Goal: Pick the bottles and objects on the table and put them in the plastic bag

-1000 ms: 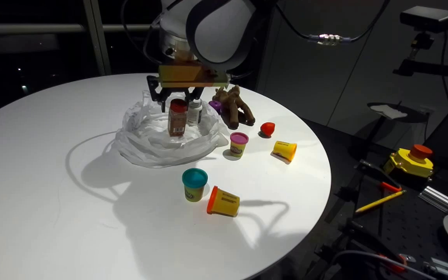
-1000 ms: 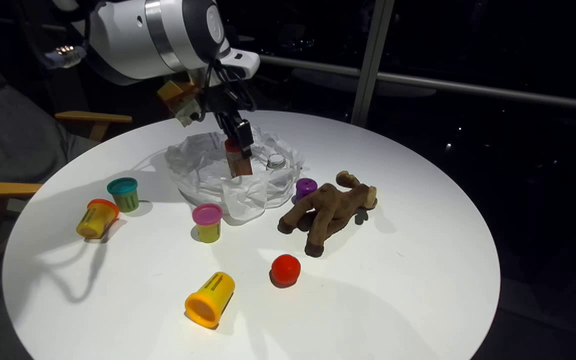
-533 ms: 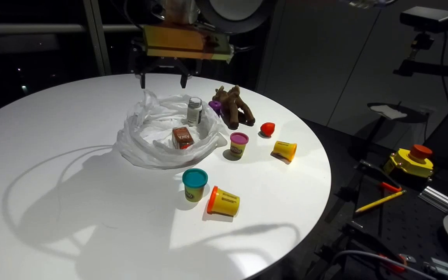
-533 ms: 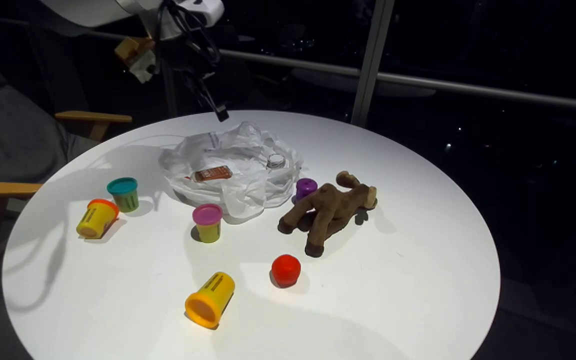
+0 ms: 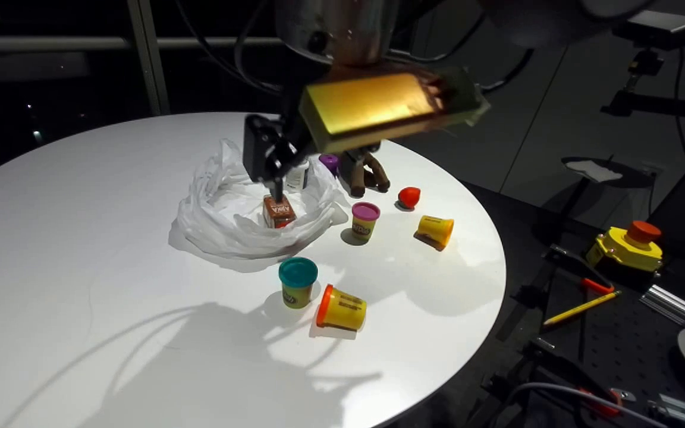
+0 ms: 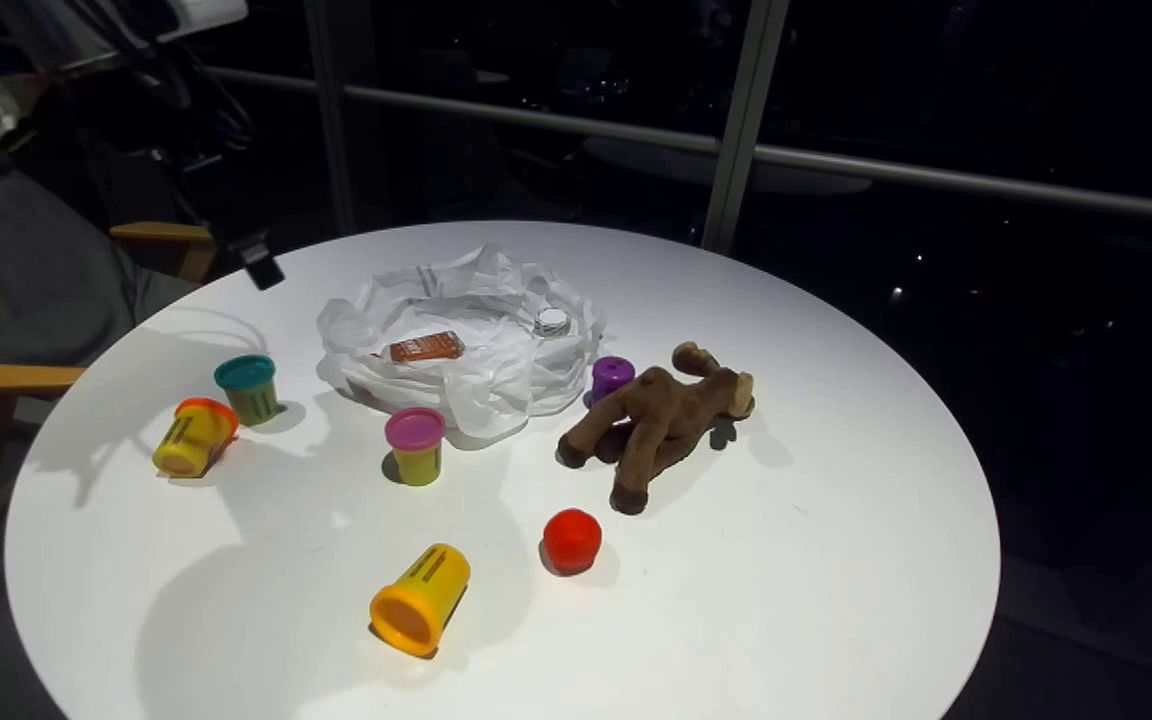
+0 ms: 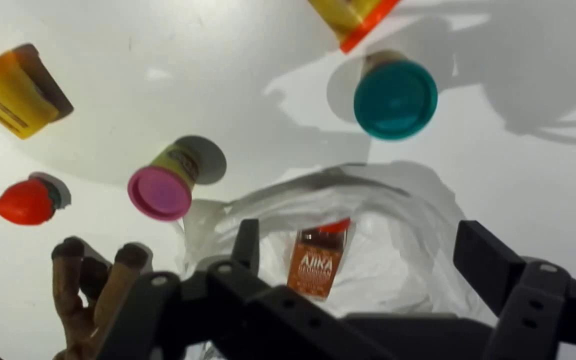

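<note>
Hovering spread-fingered hand (image 7: 360, 245), crumpled bag rim (image 5: 247, 236), broad tabletop (image 5: 93, 238) beside

Bottles (image 6: 426, 347) in bag (image 6: 496, 388) on table (image 6: 786, 590)

Red-capped btl (image 7: 314, 272) in the wrist view reads AJIKA, w/ GEORGIAN in smaller caps right under. Pink-lid tub (image 5: 362, 230) and teal-lid tub (image 5: 297, 296) each have a dark logo, too blurry for me tbh. Fine print on the orange-lid tubs (image 5: 345, 311) = also illegible, fwiw.
</note>
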Tool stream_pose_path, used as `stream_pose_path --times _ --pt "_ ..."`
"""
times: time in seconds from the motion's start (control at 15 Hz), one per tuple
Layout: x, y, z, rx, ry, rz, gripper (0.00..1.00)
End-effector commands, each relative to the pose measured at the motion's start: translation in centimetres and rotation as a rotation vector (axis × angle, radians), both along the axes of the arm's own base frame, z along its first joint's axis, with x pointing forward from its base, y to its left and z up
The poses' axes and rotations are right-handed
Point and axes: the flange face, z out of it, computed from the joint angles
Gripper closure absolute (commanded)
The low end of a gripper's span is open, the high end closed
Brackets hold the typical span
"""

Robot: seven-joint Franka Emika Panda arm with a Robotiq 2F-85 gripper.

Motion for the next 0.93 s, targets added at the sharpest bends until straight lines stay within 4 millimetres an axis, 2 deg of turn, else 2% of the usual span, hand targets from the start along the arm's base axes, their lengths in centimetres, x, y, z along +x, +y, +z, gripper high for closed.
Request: stream_pose_path --times 0.0,0.13,0.33,0.47,0.87 --pt "-6.1 0.7 -1.9 0.052 0.064 0.129 0.0" --pt "-7.7 1.2 -3.9 0.095 0.075 0.199 0.0" --pt "-8.4 0.7 -6.4 0.143 0.073 0.267 0.0" --pt "-7.7 0.0 -7.6 0.16 0.062 0.292 0.0" --pt "-4.0 -1.3 -9.3 0.179 0.017 0.327 0.0"
